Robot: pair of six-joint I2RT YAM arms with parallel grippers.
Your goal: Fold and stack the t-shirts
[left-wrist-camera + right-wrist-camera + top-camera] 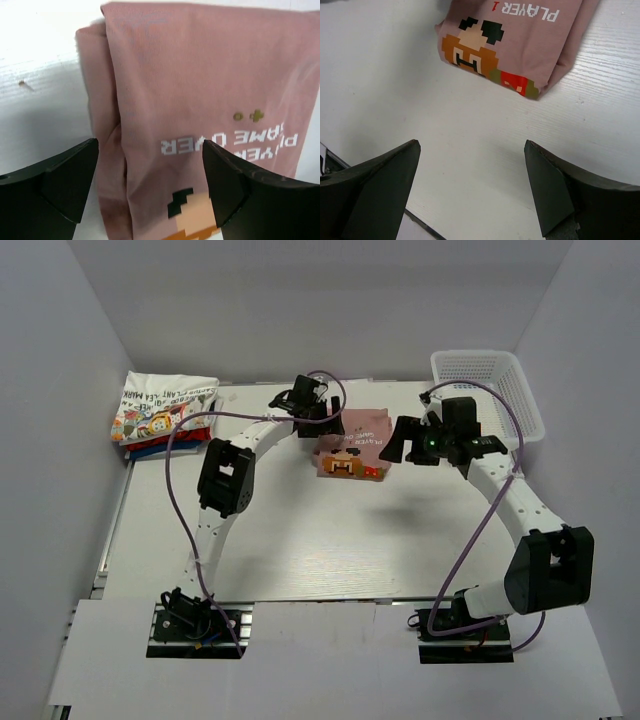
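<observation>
- Presently, the stack (160, 418) of white printed, red and blue tees is sitting at the table's (300, 550) far left edge.
- The left jaws are standing wide and holding nothing, with the left folded edge of the dusty-pink tee (200, 85) between them. They should be closing low to catch every layer.
- The pink tee is lying folded mid-table.
- The right jaws are hanging wide and empty just right of it. Pinching the opposite edge would be keeping the bundle flat.
</observation>
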